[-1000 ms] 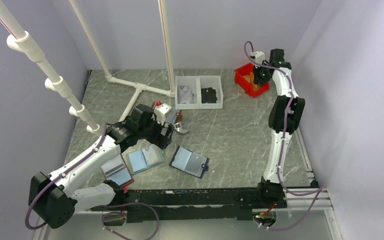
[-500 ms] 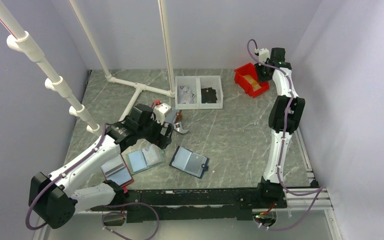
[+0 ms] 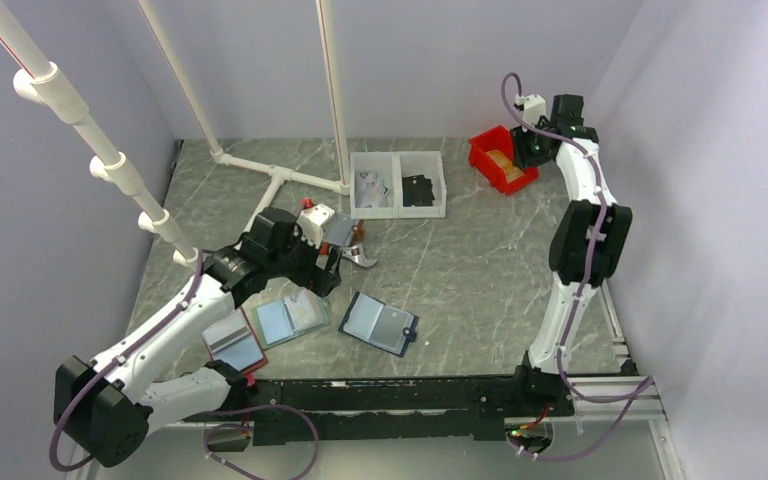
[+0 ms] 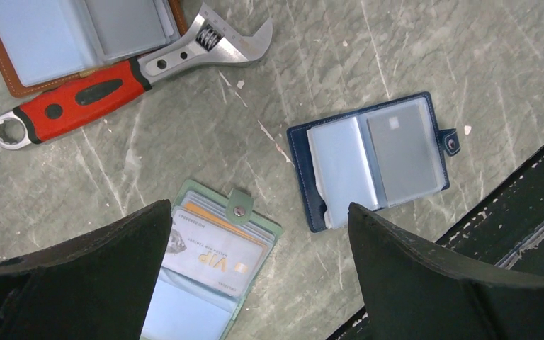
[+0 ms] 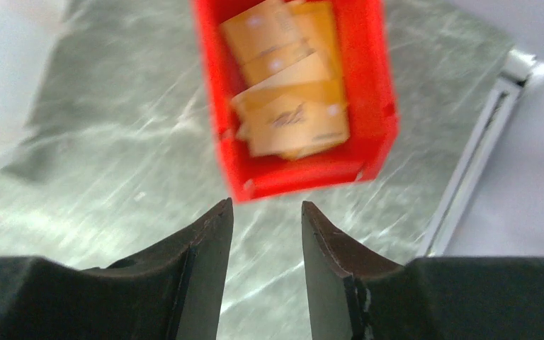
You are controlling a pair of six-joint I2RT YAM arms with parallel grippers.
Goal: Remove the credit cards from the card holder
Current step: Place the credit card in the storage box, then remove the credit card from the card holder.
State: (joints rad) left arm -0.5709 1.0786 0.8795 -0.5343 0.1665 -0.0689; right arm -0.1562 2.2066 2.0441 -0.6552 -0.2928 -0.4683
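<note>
The navy card holder (image 3: 380, 323) lies open on the table, also in the left wrist view (image 4: 375, 159), with light blue pockets and its strap tab on the right edge. A grey card-shaped sheet shows in its right pocket. Several tan-orange cards (image 5: 290, 106) lie in the red bin (image 3: 487, 166). A black card (image 3: 420, 190) lies in the right white bin. My left gripper (image 3: 328, 268) (image 4: 258, 212) is open and empty, above the table between the navy holder and the green-edged holder. My right gripper (image 3: 530, 150) (image 5: 267, 205) is open and empty, just in front of the red bin.
A green-edged holder (image 4: 212, 269) with a VIP card lies open beside the navy one. A red-edged holder (image 3: 235, 343) lies near the front left. A red-handled wrench (image 4: 113, 74) lies further back. Two white bins (image 3: 397, 205) and white pipes (image 3: 275, 175) stand at the back.
My right gripper has drawn back and to the right, away from above the red bin. My left wrist has shifted slightly back and left. The holders have not moved.
</note>
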